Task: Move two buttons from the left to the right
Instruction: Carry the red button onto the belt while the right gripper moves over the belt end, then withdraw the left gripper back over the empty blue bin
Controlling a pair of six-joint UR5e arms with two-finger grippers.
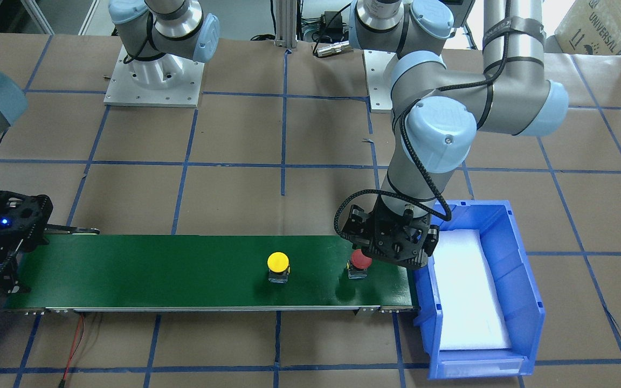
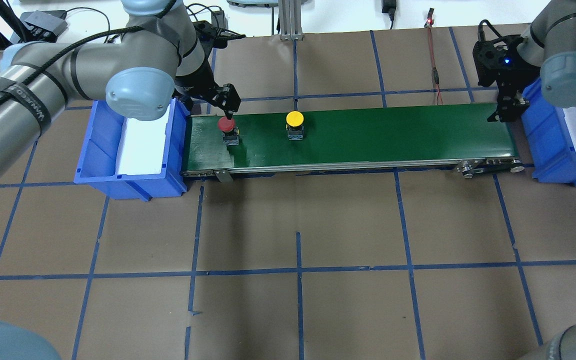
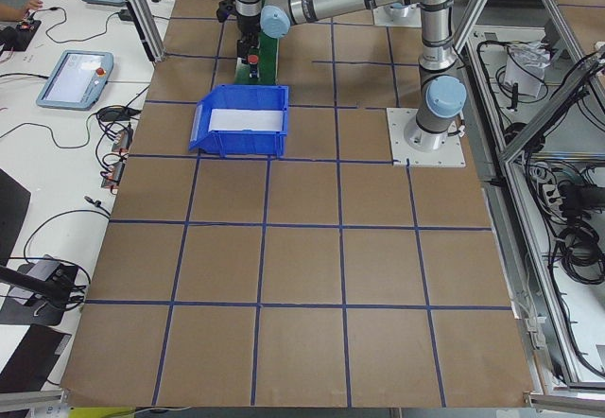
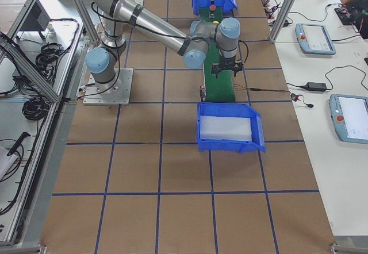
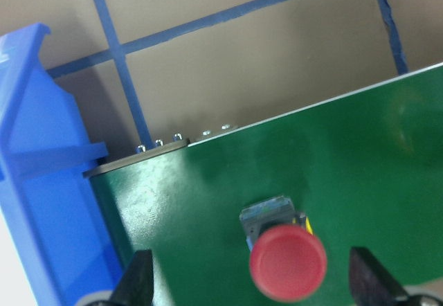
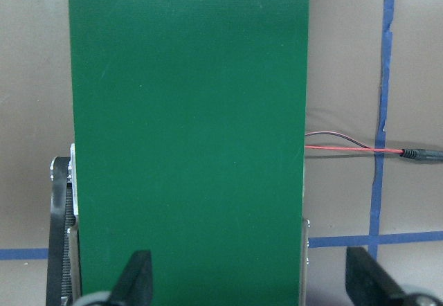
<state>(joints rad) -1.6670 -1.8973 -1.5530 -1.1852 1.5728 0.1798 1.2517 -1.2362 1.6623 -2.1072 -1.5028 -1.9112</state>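
A red button (image 2: 226,125) stands on the green conveyor belt (image 2: 368,137) near its left end. My left gripper (image 2: 228,111) hangs just over it, open. In the left wrist view the red button (image 5: 287,263) sits between the two spread fingers (image 5: 140,278), touched by neither. A yellow button (image 2: 295,120) stands on the belt a little further right, also seen as the yellow button (image 1: 278,262) in the front view. My right gripper (image 2: 503,110) hovers open over the belt's right end, and the right wrist view shows only bare belt (image 6: 187,147) under its fingers (image 6: 138,278).
A blue bin (image 2: 93,150) with white foam sits against the belt's left end. Another blue bin (image 2: 558,150) sits at the right end, under the right arm. A red-and-black cable (image 2: 434,65) lies behind the belt. Brown paper with a blue tape grid covers the table.
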